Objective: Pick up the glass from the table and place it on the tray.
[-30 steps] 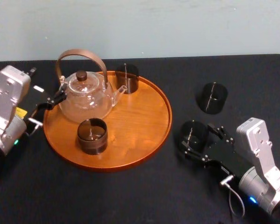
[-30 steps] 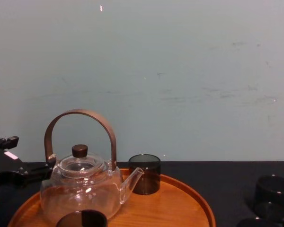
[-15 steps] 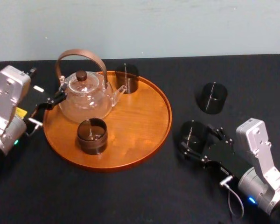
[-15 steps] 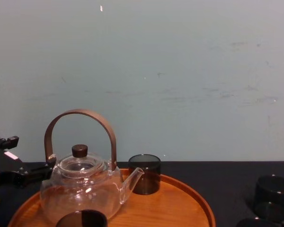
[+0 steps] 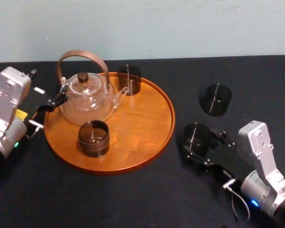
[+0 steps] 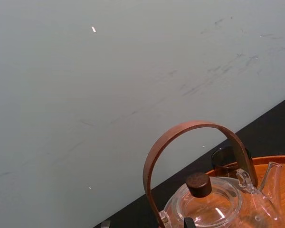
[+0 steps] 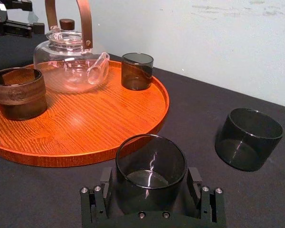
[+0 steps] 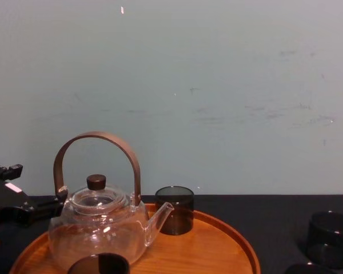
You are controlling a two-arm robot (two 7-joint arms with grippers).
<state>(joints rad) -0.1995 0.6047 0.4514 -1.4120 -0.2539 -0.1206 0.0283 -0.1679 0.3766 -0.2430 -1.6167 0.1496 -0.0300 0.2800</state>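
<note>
Right arm has crept a touch toward the tray (image 5: 142, 128) in the last sec. The glass (image 5: 196, 135) stands where it did, on the table (image 5: 133, 199) just off the tray's right rim, toward the front edge. The right gripper (image 7: 151, 192) brackets it, jaws narrowed to the glass's width & apparently pressing both walls. Grip looks made and no lift is evident, so the carry to the tray remains.

Left gripper (image 5: 54, 102) sits parked by the teapot (image 5: 85, 97) at the tray's left rim; how far open, can't tell.

Hidden: the glass's base, behind the gripper body in the right wrist view, so contact w/ the table is unclear. Chest view prob. shows just its rim, cut off. A 2nd glass (image 5: 216, 99) waits nearer the back edge.
</note>
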